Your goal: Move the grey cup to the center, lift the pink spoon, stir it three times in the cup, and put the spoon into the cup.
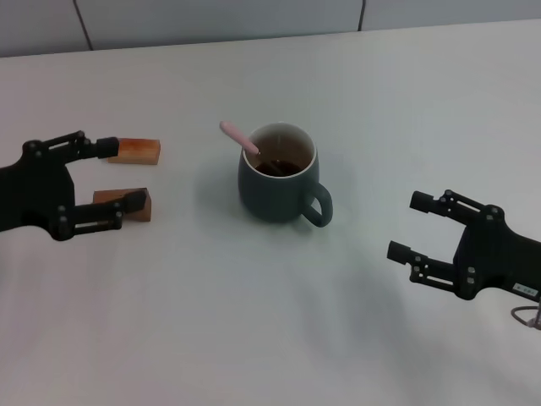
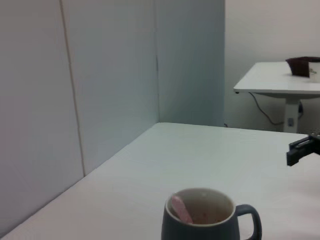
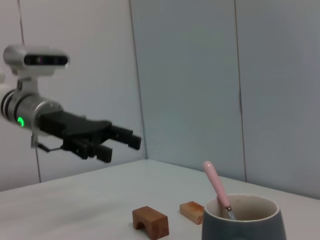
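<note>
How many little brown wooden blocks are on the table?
2. One brown wooden block lies on the white table by the left gripper's upper finger; the other block sits by its lower finger. Both are left of the grey cup. None look hidden.

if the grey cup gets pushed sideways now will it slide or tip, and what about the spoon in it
The grey cup looks squat and broad-based, so it would probably slide on the smooth table rather than tip. The pink spoon only leans on the rim, so it would likely rattle or shift. The dark liquid sits low, so spilling seems unlikely.
</note>
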{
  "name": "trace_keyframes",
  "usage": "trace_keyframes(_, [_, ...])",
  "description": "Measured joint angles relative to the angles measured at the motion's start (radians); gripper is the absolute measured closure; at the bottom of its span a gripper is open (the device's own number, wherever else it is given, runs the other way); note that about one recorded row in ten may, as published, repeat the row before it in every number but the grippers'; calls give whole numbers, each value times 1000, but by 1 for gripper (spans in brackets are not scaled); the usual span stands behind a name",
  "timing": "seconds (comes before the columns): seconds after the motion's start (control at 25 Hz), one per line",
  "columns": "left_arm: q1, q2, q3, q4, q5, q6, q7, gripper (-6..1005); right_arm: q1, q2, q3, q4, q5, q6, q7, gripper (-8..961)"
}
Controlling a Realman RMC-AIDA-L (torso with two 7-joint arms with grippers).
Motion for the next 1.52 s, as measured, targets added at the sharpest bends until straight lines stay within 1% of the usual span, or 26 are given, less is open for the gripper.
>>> trace_keyframes(0.04, [0, 0, 0, 0, 0, 0, 0, 191, 0, 0, 0, 0, 0, 0, 0, 166])
trace_keyframes(0.12, [3, 6, -24, -52, 0, -3, 33, 191, -4, 0, 0, -12, 0, -10, 7, 166])
trace_keyframes(0.16, [4, 11, -32, -84, 1, -7, 51, 191, -4, 0, -1, -15, 0, -13, 13, 166])
trace_keyframes(0.2, [5, 23, -50, -151, 0, -15, 89, 191, -5, -2, -1, -25, -7, -16, 34, 166])
trace_keyframes(0.24, [5, 23, -50, -151, 0, -15, 89, 191, -5, -2, -1, -25, -7, -16, 34, 166])
trace_keyframes(0.36, [7, 29, -80, -207, 0, -25, 133, 191, -9, -3, 1, -61, -31, -18, 72, 166])
trace_keyframes(0.4, [13, 28, -85, -221, 3, -33, 149, 191, -17, 2, 1, -92, -42, -19, 94, 166])
trace_keyframes(0.44, [13, 28, -85, -221, 3, -33, 149, 191, -17, 2, 1, -92, -42, -19, 94, 166])
trace_keyframes(0.6, [26, 18, -80, -224, 11, -61, 157, 191, -22, 8, 1, -166, -80, -19, 167, 167])
trace_keyframes(0.76, [34, 14, -82, -226, 11, -58, 161, 191, -20, 11, 0, -204, -105, -20, 204, 167])
trace_keyframes(0.8, [34, 13, -80, -229, 11, -57, 152, 191, -21, 16, -1, -228, -115, -20, 218, 167])
trace_keyframes(0.96, [32, 11, -78, -235, 12, -58, 144, 191, -22, 19, 2, -244, -120, -20, 229, 167])
trace_keyframes(1.0, [33, 6, -81, -236, 12, -61, 144, 191, -20, 19, 2, -247, -120, -20, 236, 167])
trace_keyframes(1.08, [33, 4, -85, -236, 12, -62, 144, 191, -18, 19, 2, -249, -120, -20, 239, 167])
trace_keyframes(1.52, [33, 0, -83, -238, 12, -65, 144, 191, -16, 18, 2, -262, -133, -16, 257, 166])
